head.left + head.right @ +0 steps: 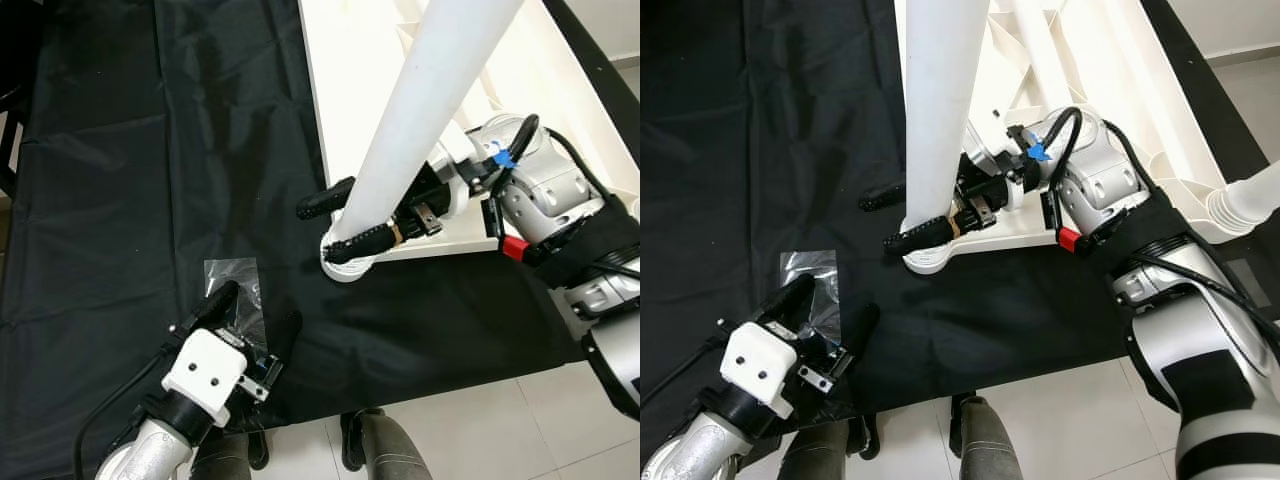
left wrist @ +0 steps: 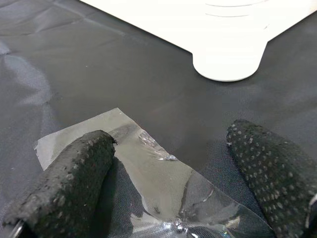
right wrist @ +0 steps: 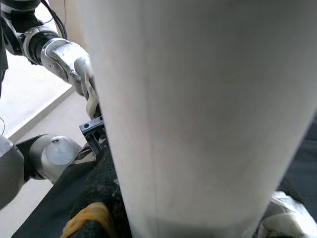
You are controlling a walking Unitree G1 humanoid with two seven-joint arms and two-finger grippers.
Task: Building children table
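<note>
Left pincer (image 1: 252,312) hovers open over a clear bag (image 1: 238,295) on the black cloth (image 1: 120,180). Right pincer (image 1: 340,222) clamps the white leg (image 1: 420,120), standing at the tabletop (image 1: 350,60) corner. Leg-fitting looks underway; next, seat it firmly.

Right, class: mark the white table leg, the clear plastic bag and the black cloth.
white table leg (image 1: 420,110), left eye view, middle of the shaft.
clear plastic bag (image 2: 148,168), left wrist view, flat centre.
black cloth (image 1: 150,150), left eye view, bare area.
</note>
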